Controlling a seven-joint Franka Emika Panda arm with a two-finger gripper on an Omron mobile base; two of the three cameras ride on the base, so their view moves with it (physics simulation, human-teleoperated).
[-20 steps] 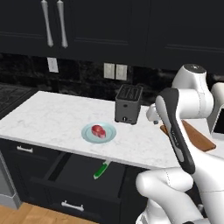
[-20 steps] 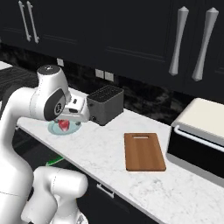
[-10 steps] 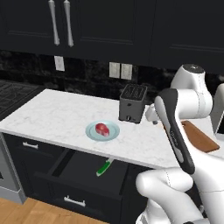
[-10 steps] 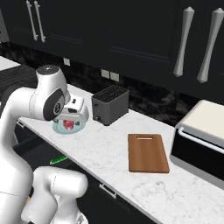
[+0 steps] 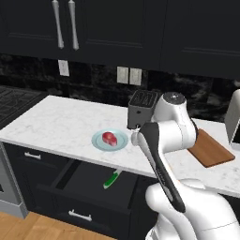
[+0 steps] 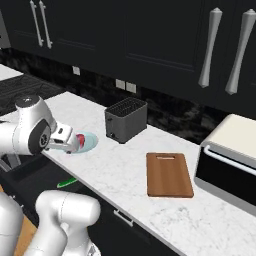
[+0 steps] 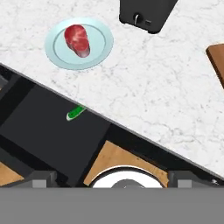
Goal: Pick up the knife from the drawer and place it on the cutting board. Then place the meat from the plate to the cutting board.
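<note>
The knife (image 7: 75,114), green-handled, lies in the open black drawer (image 7: 43,131) with one end tucked under the counter's edge; it also shows as a green sliver, the knife (image 5: 111,179), in the drawer (image 5: 89,185). The red-pink meat (image 7: 77,40) rests on the pale blue-green plate (image 7: 99,43) on the marble counter. The brown cutting board (image 6: 169,173) lies farther right on the counter, bare. My gripper (image 7: 113,178) is open, empty, and held above the counter's front edge, looking down; from the right it is the gripper (image 6: 73,144) just in front of the plate (image 6: 90,141).
A black toaster (image 6: 125,119) stands behind the plate, between it and the board. A white-topped appliance (image 6: 230,155) sits at the far right of the counter. Black wall cabinets with silver handles hang above. Wooden floor shows below the drawer.
The views have shifted a little with the base. My arm has swung left and lower, bringing the hand out over the counter's edge by the plate. The jaws have stayed open.
</note>
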